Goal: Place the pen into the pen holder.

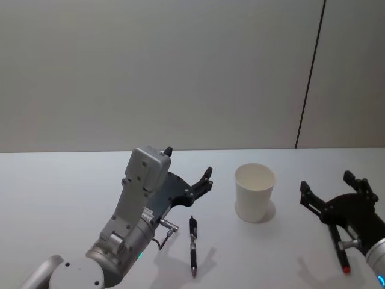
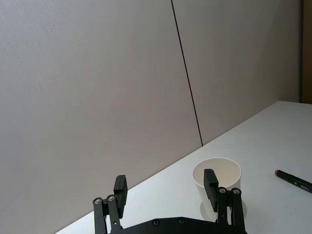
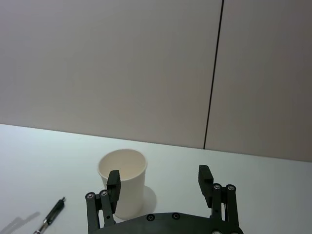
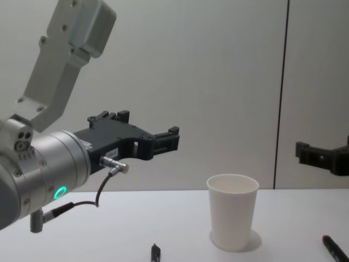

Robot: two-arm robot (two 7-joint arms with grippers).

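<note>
Left gripper, nearest and largest, hovers lower left of centre, my fingers spread and empty.
My right gripper hangs at the right edge, fingers likewise apart. Between the two, the white pen holder stands upright on the table. The black pen lies flat at lower centre, left of the holder and apart from it.

Pen holder showing matt white paper, smooth wall. Pen gleaming as glossy black plastic, silvery band shining mid-barrel. Left gripper and right gripper looking matt black, small bright screw heads catching light. Left arm casing showing satin silver-grey finish. Table looking smooth, white, matt.
</note>
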